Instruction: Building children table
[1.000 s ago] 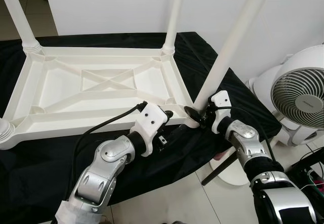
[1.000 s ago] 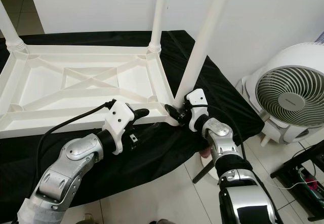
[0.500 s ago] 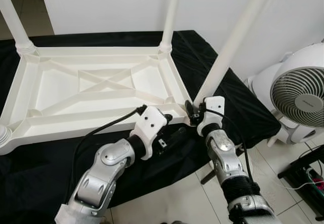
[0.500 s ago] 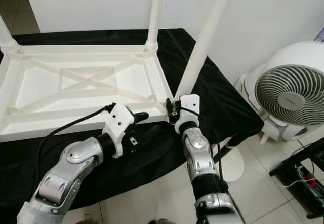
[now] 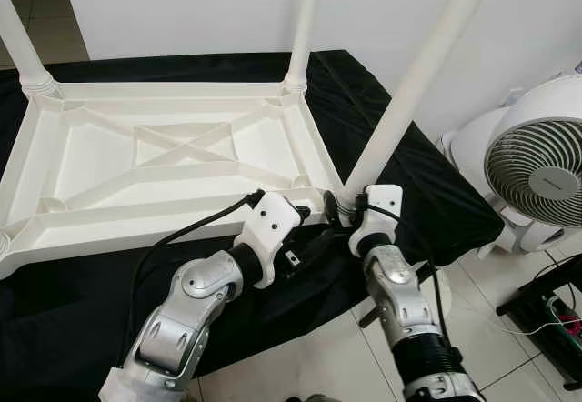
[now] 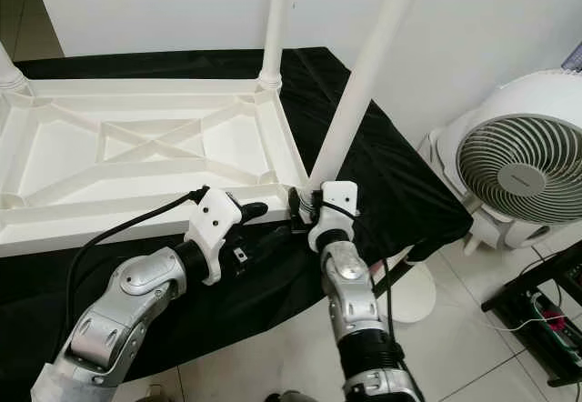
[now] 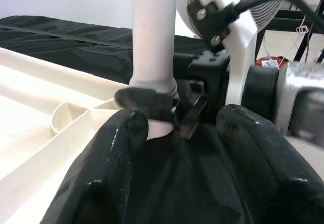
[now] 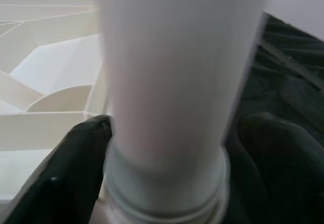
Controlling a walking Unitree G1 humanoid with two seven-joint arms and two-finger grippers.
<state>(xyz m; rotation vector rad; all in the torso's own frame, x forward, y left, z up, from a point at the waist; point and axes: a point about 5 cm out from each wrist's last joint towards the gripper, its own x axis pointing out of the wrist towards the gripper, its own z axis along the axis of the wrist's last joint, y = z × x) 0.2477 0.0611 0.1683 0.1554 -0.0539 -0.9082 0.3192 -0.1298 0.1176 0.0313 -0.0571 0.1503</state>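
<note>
Children table [image 5: 173,161]: white plastic, lying upside down on the black cloth, its ribbed underside facing up with a big X in the middle.
Black cloth [image 5: 427,193]: covers the desk under the children table and hangs down over the near edge.
Far legs: one white leg [image 5: 305,25] stands up at the far right corner, and another [image 5: 20,43] stands at the far left corner.
Near right leg [image 5: 414,79]: a long white pole that leans up and to the right; its bottom end sits at the near right corner of the children table, where a ring goes round it.
Right tool [image 5: 336,213]: at the bottom of the near right leg, one black finger on each side of the pole. The right wrist view shows the pole close up between the two fingers [image 8: 76,171]. The fingers are spread just wide enough to fit round the leg and seem to hold it.
Left tool [image 5: 314,229]: low down by the near edge of the children table, just beside the same corner, lying over the black cloth. Its two fingers [image 7: 114,158] are apart with only cloth between them, so it holds nothing.
Fan [image 5: 536,170]: white and round, standing on the floor to the right of the desk.
Floor [image 5: 318,356]: light tiles.
</note>
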